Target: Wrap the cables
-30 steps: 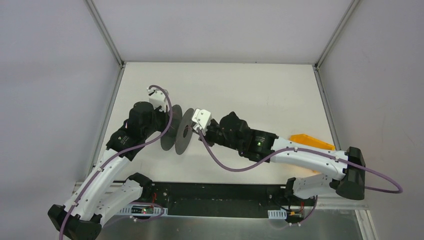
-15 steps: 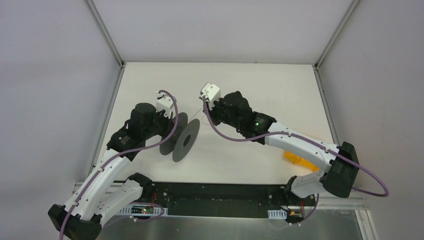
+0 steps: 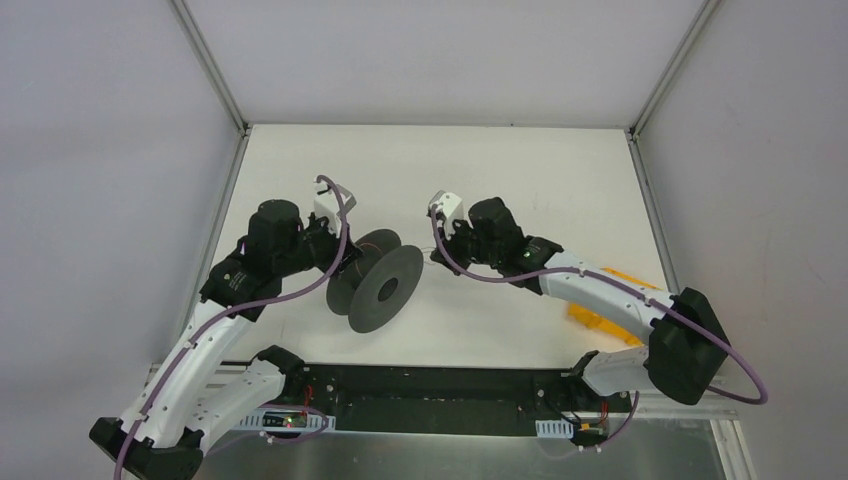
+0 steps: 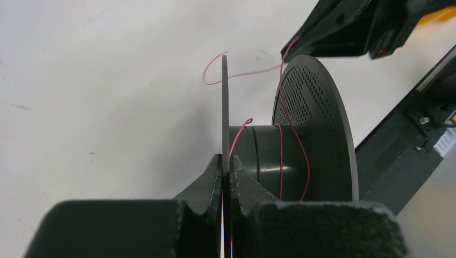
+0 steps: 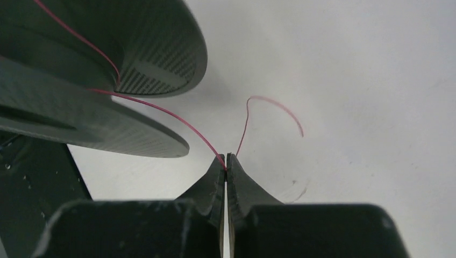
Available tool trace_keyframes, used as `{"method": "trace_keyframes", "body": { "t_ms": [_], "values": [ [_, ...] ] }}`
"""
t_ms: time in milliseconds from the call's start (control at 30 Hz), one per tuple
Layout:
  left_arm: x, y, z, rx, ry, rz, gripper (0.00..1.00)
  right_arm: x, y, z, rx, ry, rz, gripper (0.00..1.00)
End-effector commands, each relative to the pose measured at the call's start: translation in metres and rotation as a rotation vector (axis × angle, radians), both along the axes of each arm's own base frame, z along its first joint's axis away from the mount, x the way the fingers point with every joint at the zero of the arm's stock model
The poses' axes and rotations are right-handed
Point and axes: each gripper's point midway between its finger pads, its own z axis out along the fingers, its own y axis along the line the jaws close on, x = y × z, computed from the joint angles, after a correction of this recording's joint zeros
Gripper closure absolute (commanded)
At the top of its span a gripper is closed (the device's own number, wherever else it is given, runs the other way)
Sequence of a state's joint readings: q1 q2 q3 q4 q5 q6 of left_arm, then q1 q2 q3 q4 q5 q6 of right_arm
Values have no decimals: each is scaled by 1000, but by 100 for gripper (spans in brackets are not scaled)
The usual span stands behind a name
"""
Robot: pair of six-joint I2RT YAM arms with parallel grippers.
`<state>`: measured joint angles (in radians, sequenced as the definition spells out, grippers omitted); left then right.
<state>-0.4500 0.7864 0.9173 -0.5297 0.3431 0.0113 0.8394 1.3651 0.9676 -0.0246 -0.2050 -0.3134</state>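
Near the middle of the bench (image 3: 540, 170), a dark grey spool (image 3: 385, 285) is tilted between the two arms; whether it is resting on the surface or hanging just clear of it is not possible to tell. The left hand (image 4: 226, 161) is gripping the spool, its fingers pressed together on the thin rim of the nearer flange, which is showing edge-on in the left wrist view.

The right hand (image 5: 226, 158) is hovering just beside the spool's other, perforated flange, on the side away from the left hand. Its fingertips are squeezed together and are pinching the cable (image 5: 161, 110), a very thin pinkish-red strand.

From that pinch the cable is running up and to the left, crossing the rim of the perforated flange and dropping into the gap between the two flanges. A short free end is curling out of the fingertips to the right, above the bare bench. Around the spool's barrel a few loose turns are lying.

An orange thing (image 3: 600, 320) is lying partly hidden by the right arm, well apart from the spool.
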Motion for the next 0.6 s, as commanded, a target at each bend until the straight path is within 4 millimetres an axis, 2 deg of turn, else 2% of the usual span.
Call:
{"method": "trace_keyframes", "body": {
  "t_ms": [0, 267, 567],
  "values": [
    [-4, -18, 56, -187, -26, -29, 100, -15, 2, 25, 155, -21, 88, 98],
    [-8, -32, 97, -349, -37, -45, 100, -17, -2, 27, 249, -73, 74, 89],
    [0, -28, 118, -438, -64, 35, 100, -21, -2, 34, 362, -88, 53, 78]
  ]
}}
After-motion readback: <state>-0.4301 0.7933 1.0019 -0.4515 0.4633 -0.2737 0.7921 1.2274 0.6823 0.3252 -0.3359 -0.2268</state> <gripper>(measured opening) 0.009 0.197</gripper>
